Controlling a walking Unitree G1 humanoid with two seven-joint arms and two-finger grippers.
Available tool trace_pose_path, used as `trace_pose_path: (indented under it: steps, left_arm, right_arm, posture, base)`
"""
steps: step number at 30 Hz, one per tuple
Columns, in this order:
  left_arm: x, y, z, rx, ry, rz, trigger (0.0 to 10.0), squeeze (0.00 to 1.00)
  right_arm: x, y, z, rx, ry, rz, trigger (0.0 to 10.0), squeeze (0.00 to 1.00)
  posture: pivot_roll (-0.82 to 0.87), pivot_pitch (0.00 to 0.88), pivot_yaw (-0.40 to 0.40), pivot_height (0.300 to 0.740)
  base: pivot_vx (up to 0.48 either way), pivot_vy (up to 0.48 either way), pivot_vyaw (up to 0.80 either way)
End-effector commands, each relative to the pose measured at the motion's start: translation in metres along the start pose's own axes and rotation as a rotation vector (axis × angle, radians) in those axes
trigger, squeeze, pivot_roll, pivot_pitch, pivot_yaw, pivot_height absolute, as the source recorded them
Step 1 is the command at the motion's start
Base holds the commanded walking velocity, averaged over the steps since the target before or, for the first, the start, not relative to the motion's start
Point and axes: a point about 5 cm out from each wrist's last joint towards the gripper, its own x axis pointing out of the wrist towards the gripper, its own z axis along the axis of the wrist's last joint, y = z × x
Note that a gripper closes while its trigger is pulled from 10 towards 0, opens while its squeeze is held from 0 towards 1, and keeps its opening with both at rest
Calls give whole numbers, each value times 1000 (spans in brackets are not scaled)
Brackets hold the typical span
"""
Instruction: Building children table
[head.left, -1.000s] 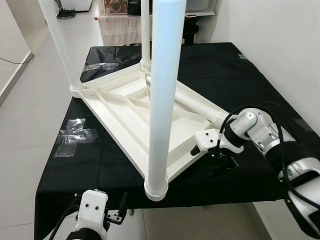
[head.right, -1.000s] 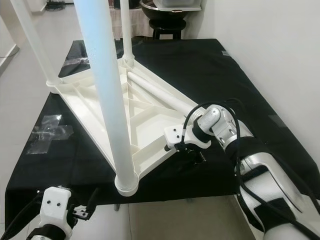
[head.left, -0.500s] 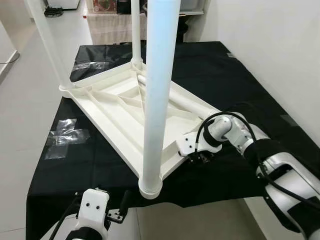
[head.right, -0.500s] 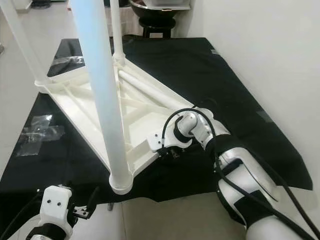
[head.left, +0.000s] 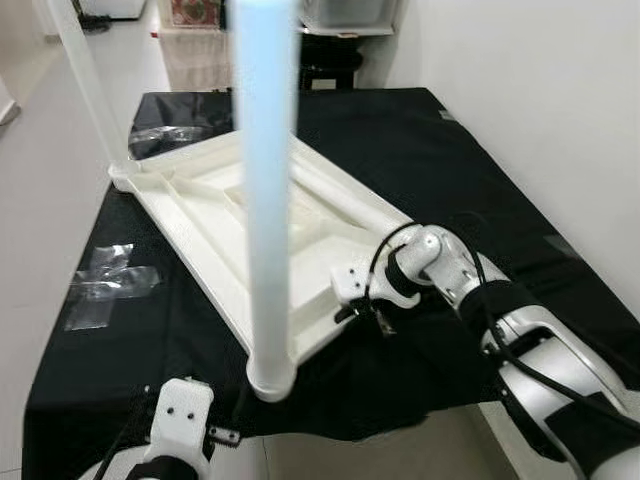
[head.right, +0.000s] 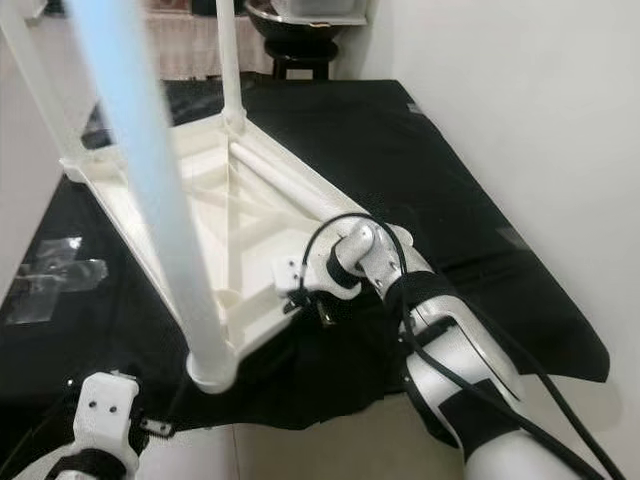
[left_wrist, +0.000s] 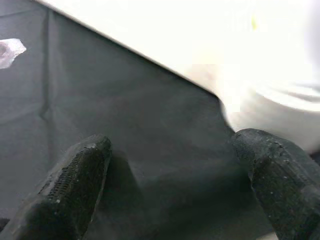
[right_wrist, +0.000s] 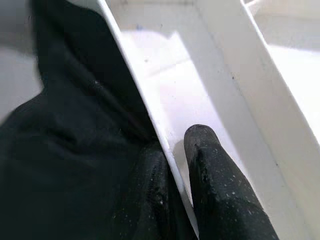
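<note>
The right gripper (right_wrist: 172, 185) pinches the upturned tabletop's (head.left: 215, 215) rim, likely steadying it for the legs, while the left gripper (left_wrist: 170, 175) hangs spread.

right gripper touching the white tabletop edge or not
Touching. The right wrist view shows the right gripper pinching the white tabletop rim: one finger inside the wall, the other outside against the black cloth.

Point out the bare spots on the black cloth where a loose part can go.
Bare black cloth lies between the upturned tabletop and the wall. The near edge is crowded by the nearest leg and the right gripper clamping the tabletop's rim.
</note>
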Motion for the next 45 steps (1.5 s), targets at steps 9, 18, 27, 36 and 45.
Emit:
trace_pose_path:
  steps: [9,18,27,36,45]
  left_arm:
    - [-2,-4,-6,15,37,-32,10000,0]
    - [-1,-4,-7,23,42,-33,10000,0]
    - [1,-3,-7,31,43,-31,10000,0]
    - [4,-6,-6,16,42,-97,10000,0]
    - [-16,-23,10,-58,31,-569,10000,0]
  right_arm:
    - [25,-14,55,107,-403,-235,0,0]
    - [50,6,113,45,-672,-108,10000,761]
    - [37,6,110,39,-760,-150,10000,984]
    - [13,12,65,72,-706,-197,10000,0]
    - [-14,36,14,183,-682,-223,10000,0]
  posture:
    - [93,156,-47,740]
    - [94,155,-41,740]
    - [86,151,-34,740]
    - [72,142,-25,740]
    - [63,131,-12,740]
  base:
    - [0,0,0]
    - [0,0,0]
    - [0,0,0]
    - [0,0,0]
    - [0,0,0]
